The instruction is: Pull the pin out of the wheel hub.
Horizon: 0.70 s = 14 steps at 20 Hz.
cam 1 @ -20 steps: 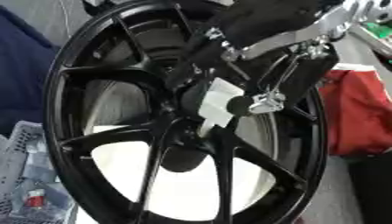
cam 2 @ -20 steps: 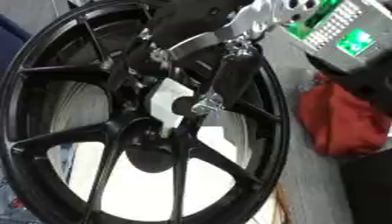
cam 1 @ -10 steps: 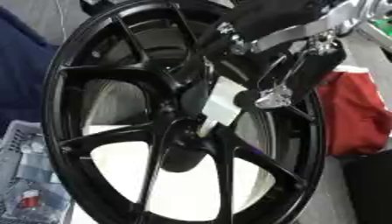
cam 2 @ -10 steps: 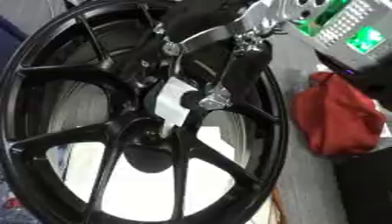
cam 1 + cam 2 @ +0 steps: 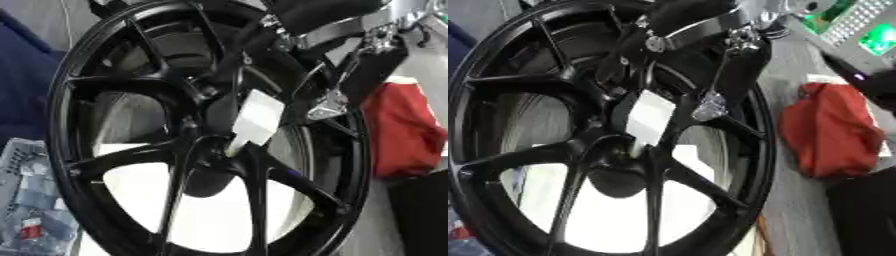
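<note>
Since the earlier frames, the pale pin (image 5: 255,120) is being left at a slant at the centre of the wheel (image 5: 114,150), and the right hand (image 5: 346,85) is being moved away from it.

At the far left, a blue cloth (image 5: 22,90) is being seen beside the rim, with a basket of small packets (image 5: 31,200) below it. The black wheel is being kept flat, its spokes filling most of both views. At its middle, the pin is being shown as a whitish block tilted upward to the right, its narrow lower end just at the hub (image 5: 623,152); whether that end is already free cannot be told. The right hand is being held open at the upper right, with its dark, silver-tipped fingers clear of the pin. The left hand is not being shown. At the right, a red bag (image 5: 833,135) is being left lying near the rim.

As a judgement: the pin is being left at a slant, so it may be jammed in its hole. The pin may also be dropped between the spokes as it comes free.
</note>
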{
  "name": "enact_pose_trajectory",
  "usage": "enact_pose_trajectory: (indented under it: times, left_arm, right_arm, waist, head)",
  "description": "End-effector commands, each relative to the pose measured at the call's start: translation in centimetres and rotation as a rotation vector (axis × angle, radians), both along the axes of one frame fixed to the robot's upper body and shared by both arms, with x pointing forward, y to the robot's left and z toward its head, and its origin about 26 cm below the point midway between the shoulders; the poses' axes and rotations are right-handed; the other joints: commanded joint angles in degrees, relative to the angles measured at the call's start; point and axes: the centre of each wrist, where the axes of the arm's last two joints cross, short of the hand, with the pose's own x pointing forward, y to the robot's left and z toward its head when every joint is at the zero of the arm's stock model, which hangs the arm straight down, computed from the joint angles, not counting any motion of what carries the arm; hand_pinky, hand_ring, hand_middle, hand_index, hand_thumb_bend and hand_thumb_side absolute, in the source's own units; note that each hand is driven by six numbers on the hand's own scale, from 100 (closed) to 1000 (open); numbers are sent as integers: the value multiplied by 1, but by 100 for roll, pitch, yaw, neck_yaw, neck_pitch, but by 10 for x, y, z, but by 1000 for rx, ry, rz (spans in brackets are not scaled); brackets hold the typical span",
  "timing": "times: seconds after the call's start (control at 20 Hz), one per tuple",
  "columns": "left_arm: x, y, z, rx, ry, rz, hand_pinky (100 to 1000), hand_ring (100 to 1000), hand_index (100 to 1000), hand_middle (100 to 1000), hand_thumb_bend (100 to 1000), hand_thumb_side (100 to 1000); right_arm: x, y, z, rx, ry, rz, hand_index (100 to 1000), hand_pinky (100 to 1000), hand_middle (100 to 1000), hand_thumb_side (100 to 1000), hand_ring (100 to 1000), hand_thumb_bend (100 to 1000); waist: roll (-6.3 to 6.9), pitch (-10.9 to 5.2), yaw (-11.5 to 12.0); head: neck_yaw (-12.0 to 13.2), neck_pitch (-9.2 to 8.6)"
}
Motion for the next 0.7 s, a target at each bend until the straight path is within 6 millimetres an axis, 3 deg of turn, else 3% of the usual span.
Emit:
enact_pose_trajectory:
  times: [0.05,0.35,0.7]
  left_arm:
    - [-4,0,10,26,-30,0,885,574,872,697,131,873]
    - [-3,0,11,27,-33,-4,886,574,873,697,131,874]
    - [-3,-1,11,30,-35,-4,887,573,873,697,131,876]
  right_arm:
    - [-4,-8,10,-14,-41,-27,1000,957,862,100,940,298]
    - [-3,-9,6,-49,-61,-18,1000,955,859,100,940,312]
    - [-3,6,7,-48,-71,16,991,951,851,100,935,299]
  waist:
    - [40,-124,-7]
    - [36,-92,8]
    - [35,-49,29]
  head:
    - [-23,-75]
    - [-45,-80]
    - [-59,-74]
